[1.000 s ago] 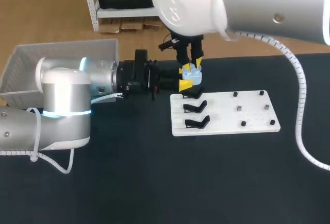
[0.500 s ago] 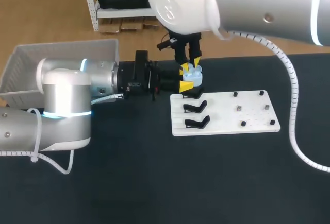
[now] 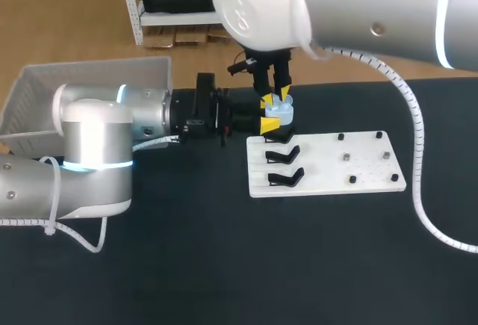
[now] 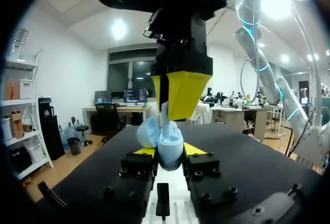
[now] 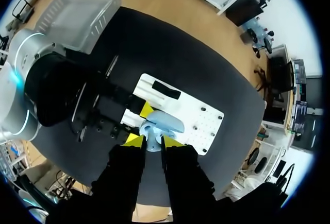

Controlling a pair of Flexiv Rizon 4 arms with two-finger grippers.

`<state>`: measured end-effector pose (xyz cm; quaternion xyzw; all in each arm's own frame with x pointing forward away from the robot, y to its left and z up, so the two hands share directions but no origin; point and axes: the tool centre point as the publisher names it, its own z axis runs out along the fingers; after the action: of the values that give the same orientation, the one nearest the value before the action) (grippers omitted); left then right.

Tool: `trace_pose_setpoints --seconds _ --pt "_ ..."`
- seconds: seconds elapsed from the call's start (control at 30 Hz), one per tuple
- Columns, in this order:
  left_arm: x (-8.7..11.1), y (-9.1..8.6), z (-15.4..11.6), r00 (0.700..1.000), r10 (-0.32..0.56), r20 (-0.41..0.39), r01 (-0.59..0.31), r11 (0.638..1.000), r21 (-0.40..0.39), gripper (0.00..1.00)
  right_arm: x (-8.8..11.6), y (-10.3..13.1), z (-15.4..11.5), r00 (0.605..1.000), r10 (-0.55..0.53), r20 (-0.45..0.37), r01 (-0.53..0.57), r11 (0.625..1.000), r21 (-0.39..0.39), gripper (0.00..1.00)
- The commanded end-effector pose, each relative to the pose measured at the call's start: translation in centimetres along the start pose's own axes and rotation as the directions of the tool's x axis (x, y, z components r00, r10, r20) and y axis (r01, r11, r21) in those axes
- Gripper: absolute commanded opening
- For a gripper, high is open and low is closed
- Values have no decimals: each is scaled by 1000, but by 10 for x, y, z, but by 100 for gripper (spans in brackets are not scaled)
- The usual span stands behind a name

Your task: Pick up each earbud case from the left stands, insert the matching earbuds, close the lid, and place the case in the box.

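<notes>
- While its lid stands open, the pale blue earbud case (image 3: 279, 106) is off the counter (image 3: 224, 265), above the far left corner of the white board (image 3: 328, 166).
- Jaws of the left gripper (image 4: 168, 152) are closed on the case, one yellow tip pressed against each side of its lower shell.
- Directly over the case hangs the right gripper (image 5: 153, 140), pointing straight down; whether its jaws are open or closed I cannot tell. The left wrist view shows a slim pale piece just under it and above the case, too small to name.
- Three black stands line the board's left side: one (image 3: 282, 137) just under the case, and two (image 3: 284, 166) bare ones nearer the counter's front.
- Small dark pegs (image 3: 352, 180) dot the board's right half, well apart from the case.
- Stretched flat along the counter, the left arm (image 3: 97, 153) lies between the board and the white mesh box (image 3: 45, 86), which sits at the counter's far left edge.
- High in the head view, the right arm (image 3: 358, 11) shows over the floor beyond the far edge of the counter.
- Trailing from the right arm, a white coiled cable (image 3: 418, 190) hangs down past the board's right end.
</notes>
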<state>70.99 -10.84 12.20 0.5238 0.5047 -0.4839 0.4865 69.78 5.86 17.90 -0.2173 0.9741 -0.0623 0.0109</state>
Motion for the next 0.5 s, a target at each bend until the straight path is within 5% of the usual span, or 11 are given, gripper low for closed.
trace_pose_setpoints --seconds 0.03,0.5 --pt "0 0 0 1000 -1 -2 1 1000 -1 0 -2 0 2 1000 4 -7 -4 1000 1 0" --pt "0 0 0 1000 -1 -2 1 1000 -1 0 -3 1 4 1000 10 -18 -10 1000 -5 0"
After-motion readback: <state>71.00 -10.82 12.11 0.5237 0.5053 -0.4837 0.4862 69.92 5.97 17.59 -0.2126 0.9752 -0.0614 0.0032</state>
